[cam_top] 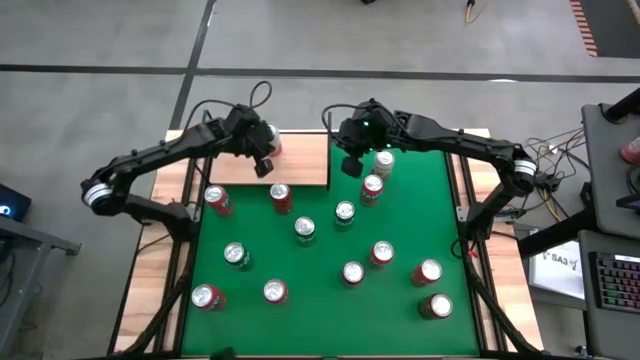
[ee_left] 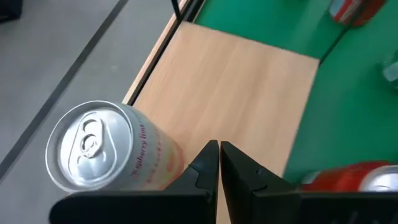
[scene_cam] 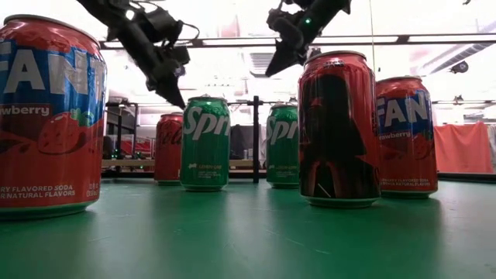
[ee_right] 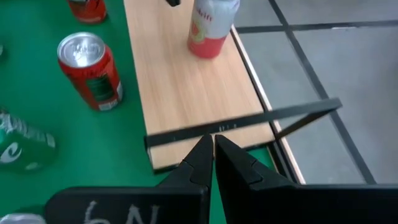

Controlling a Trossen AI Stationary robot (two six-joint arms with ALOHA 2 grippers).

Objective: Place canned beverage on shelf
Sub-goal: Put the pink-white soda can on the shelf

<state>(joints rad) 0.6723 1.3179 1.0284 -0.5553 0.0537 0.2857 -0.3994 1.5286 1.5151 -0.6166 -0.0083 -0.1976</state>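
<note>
Standing can: a pale pink can [ee_left: 109, 149] is upright on the shelf [cam_top: 300, 160], near its far edge.
Left gripper: the left gripper [ee_left: 219, 163] hovers above the shelf just beside the can, fingers pressed together, holding nothing.
Right gripper: the right gripper [ee_right: 213, 155] hangs just past the shelf's other end by a black rod [ee_right: 242, 124], fingers closed and empty.
Tabletop: other cans [cam_top: 305, 229] stand scattered on the green tabletop [cam_top: 400, 300].
</note>
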